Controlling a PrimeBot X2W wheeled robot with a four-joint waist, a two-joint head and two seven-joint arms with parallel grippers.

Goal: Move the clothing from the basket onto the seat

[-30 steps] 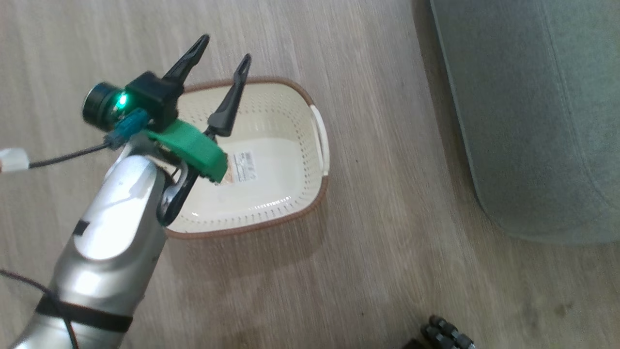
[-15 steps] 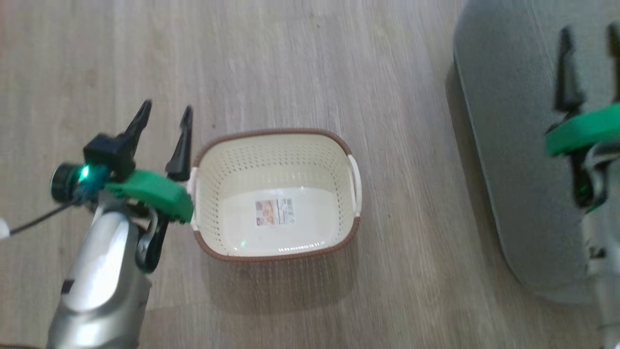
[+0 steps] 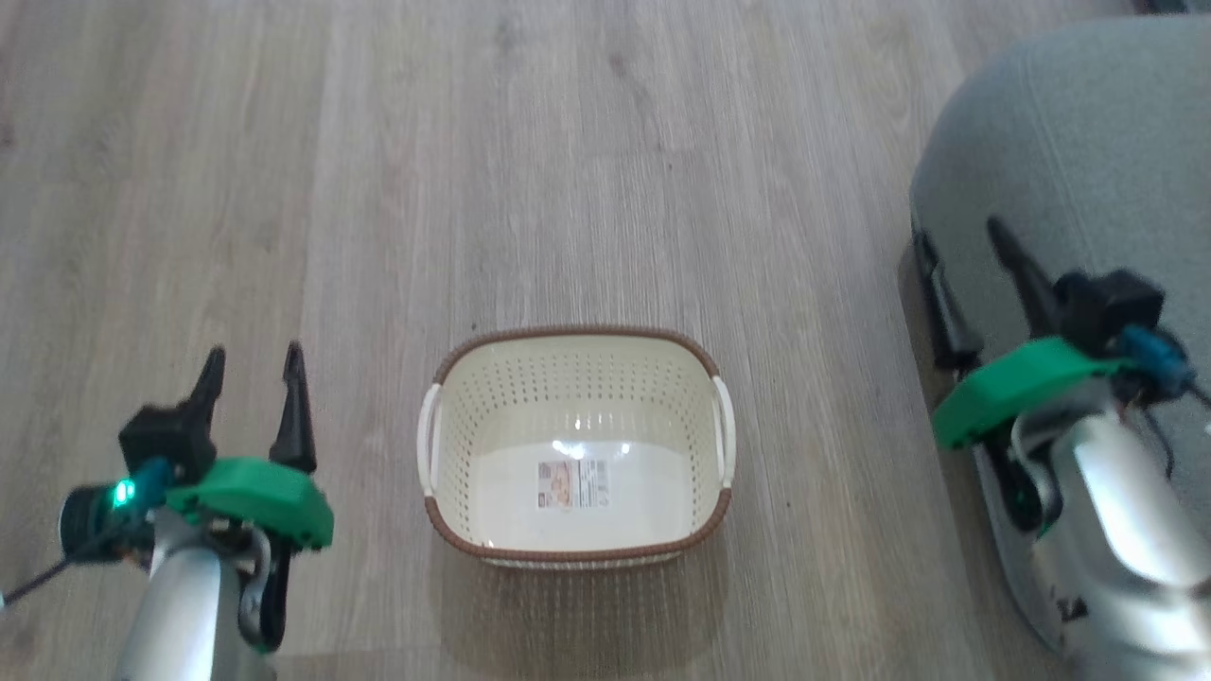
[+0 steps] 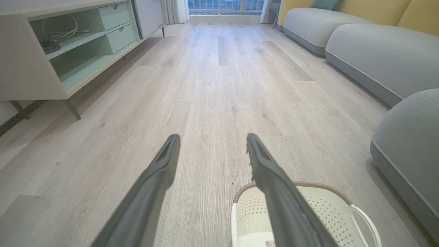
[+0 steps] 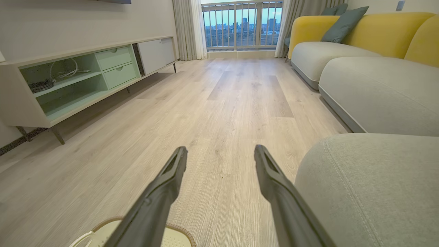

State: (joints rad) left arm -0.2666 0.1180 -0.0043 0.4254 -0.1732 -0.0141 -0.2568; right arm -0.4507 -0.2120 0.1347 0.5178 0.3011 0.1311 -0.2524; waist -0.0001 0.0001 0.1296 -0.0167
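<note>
Cream plastic laundry basket (image 3: 568, 392) with a brown rim stands on the wood-plank floor (image 3: 568, 142), its bottom bare around a paper label (image 3: 572, 482). Apart to its right lies the grey-green sofa seat (image 3: 1069, 142). The left gripper (image 3: 254, 350) hovers beside the basket's left handle (image 3: 428, 435), and the right gripper (image 3: 957, 235) hangs over the seat's edge. Both have fingers spread wide, gripping nothing.

Pale wood-plank floor (image 3: 605, 142) runs from near to far. Along the left wall stands a low cabinet (image 5: 20, 103) on thin dark legs, with open green-lined shelves, two pale green drawers (image 5: 116, 67) and a white door (image 5: 156, 55) farther along. Loose white cables (image 5: 65, 72) lie on its upper shelf. At the far end, curtains (image 5: 188, 31) frame a balcony railing (image 5: 240, 31) with city buildings beyond. Far right, teal cushions (image 5: 343, 22) lean on a yellow backrest (image 5: 384, 31).
</note>
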